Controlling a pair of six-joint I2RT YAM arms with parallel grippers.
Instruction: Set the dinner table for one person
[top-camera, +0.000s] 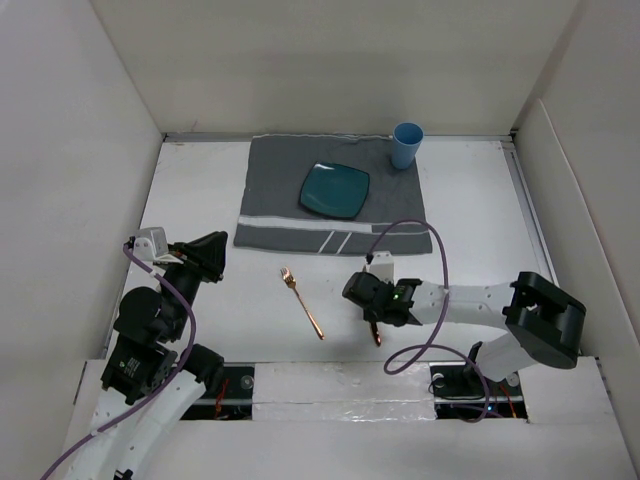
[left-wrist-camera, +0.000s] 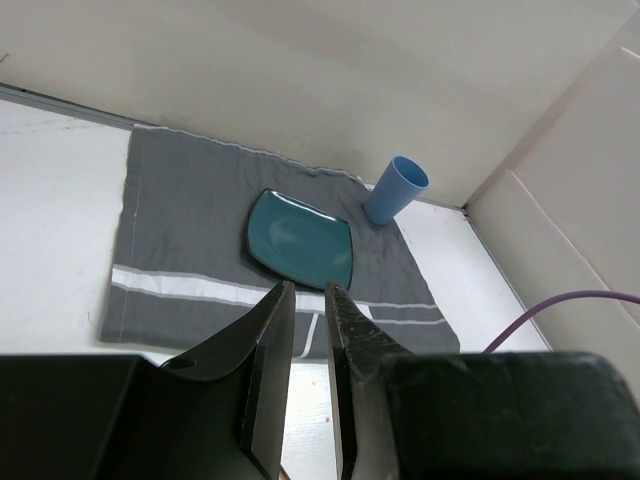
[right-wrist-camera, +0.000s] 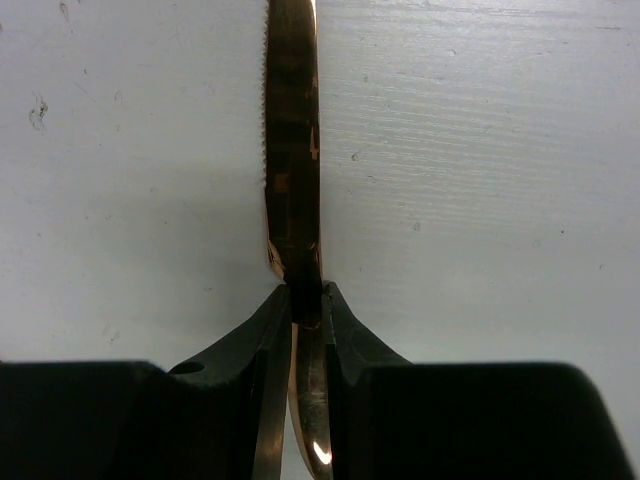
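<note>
Spanning the top view's middle, the desk (top-camera: 480, 200) is carrying the fork (top-camera: 302, 302) at centre. Just right of it, my right pincer (right-wrist-camera: 307, 300) is pinching the copper knife (right-wrist-camera: 292, 150), presumably for the placemat (top-camera: 280, 180). My left pincer (left-wrist-camera: 308, 300) is idling lower left, nearly closed and empty.

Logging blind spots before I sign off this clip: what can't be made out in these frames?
Knife: right wrist view cuts its blade at the top edge and its handle at the bottom; from above, the right gripper covers nearly all of it.
Fork: tines too small to count in the top view.
Cup: contents unreadable, too small from above, seen side-on in the left wrist view.
</note>
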